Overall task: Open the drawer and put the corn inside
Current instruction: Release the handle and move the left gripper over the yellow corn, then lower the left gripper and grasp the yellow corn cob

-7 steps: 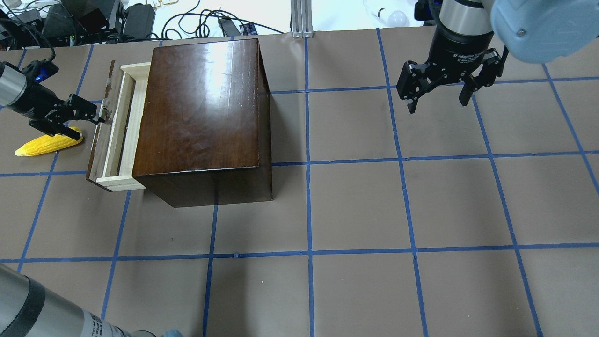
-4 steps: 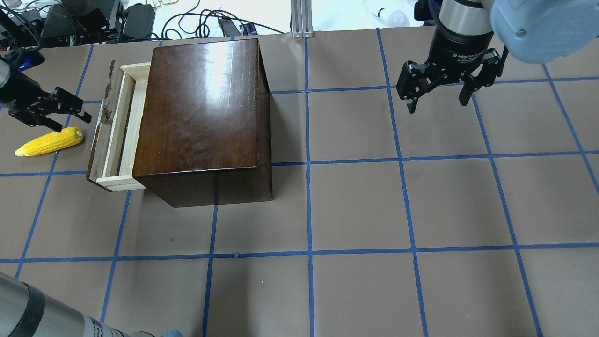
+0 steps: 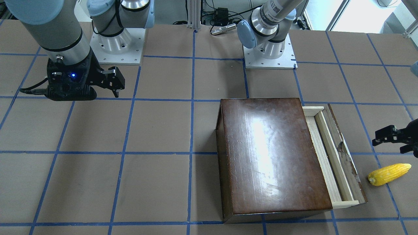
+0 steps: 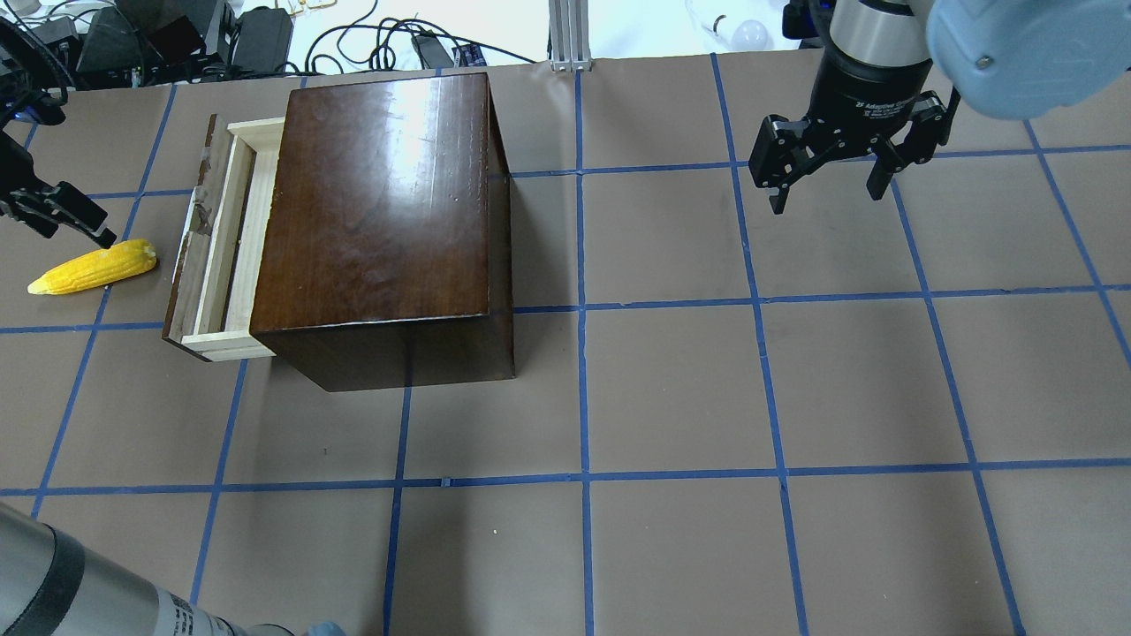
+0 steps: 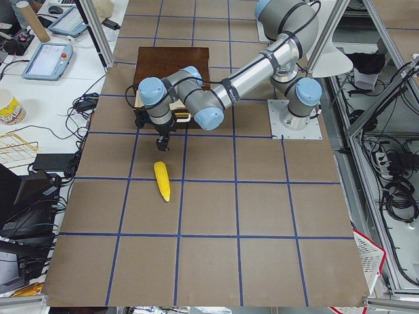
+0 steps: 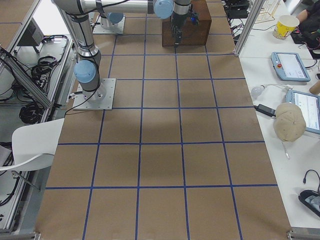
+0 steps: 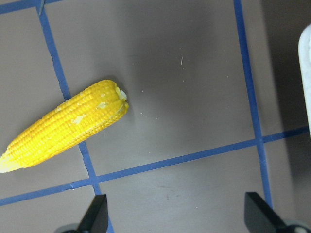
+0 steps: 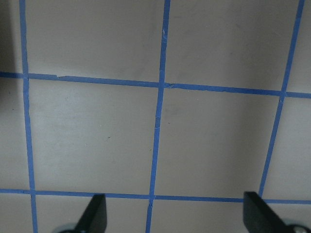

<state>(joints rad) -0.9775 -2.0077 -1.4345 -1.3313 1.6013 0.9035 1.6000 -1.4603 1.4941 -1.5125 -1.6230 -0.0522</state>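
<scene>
The drawer point(image 4: 221, 238) stands partly pulled out of the dark-brown box point(image 4: 380, 221), its worn front panel toward the corn; it also shows in the front-facing view point(image 3: 329, 156). The yellow corn point(image 4: 93, 268) lies flat on the table just outside the drawer front, also in the front-facing view point(image 3: 389, 174) and the left wrist view point(image 7: 65, 130). My left gripper point(image 4: 62, 221) is open and empty, hovering just beyond the corn, apart from the drawer. My right gripper point(image 4: 826, 199) is open and empty, far off at the table's back right.
The box point(image 3: 271, 156) takes up the back left of the table. Cables and power bricks point(image 4: 177, 40) lie beyond the table's far edge. Blue tape lines grid the brown table point(image 4: 671, 389).
My left gripper has drawn back from the drawer's front panel and moved left, toward the corn. The drawer, the corn and the right arm have not moved.
</scene>
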